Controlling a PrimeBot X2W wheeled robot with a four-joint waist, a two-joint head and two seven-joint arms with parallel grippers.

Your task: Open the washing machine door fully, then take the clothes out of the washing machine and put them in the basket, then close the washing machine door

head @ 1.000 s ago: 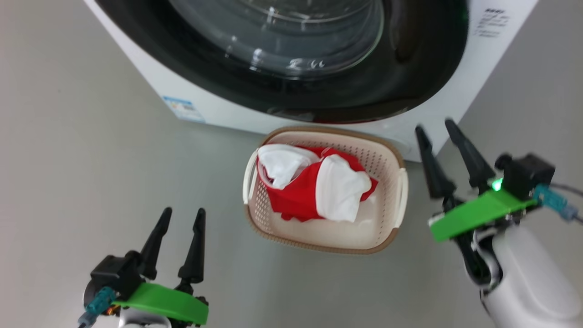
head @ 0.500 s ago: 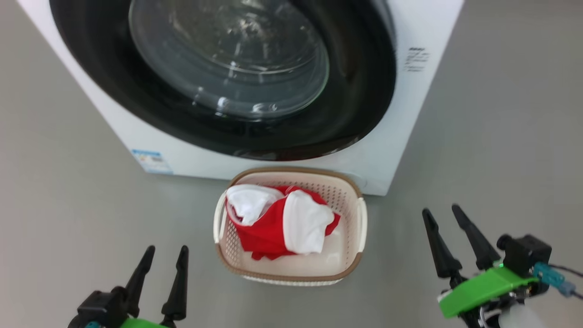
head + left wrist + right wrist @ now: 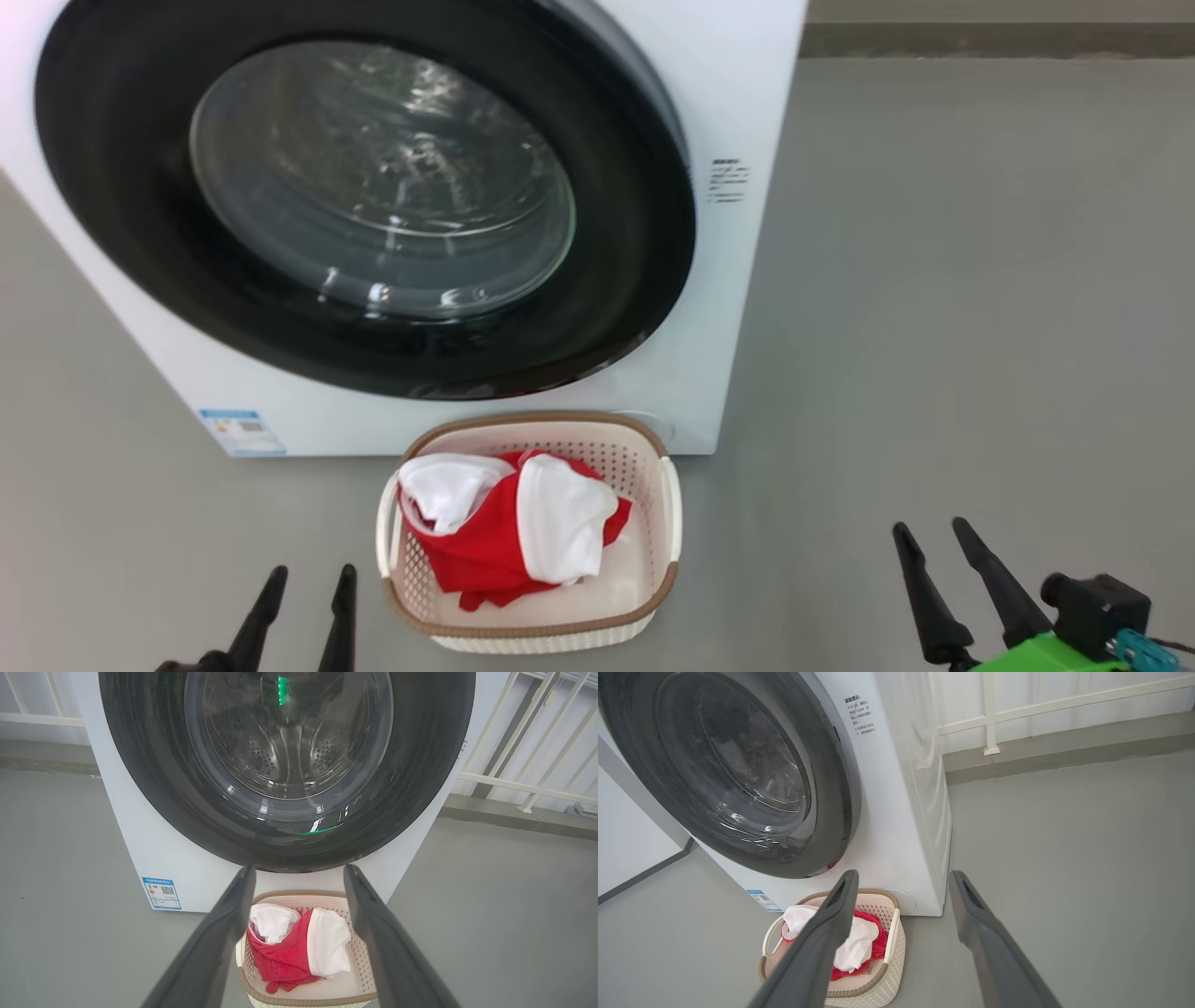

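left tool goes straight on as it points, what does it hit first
Probably the lower part of the washing machine's round door. The way from the left tool looks free, though depth is unclear.

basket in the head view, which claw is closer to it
Left. The left claw sits just off the left side of the basket; the right claw is much farther off to its right.
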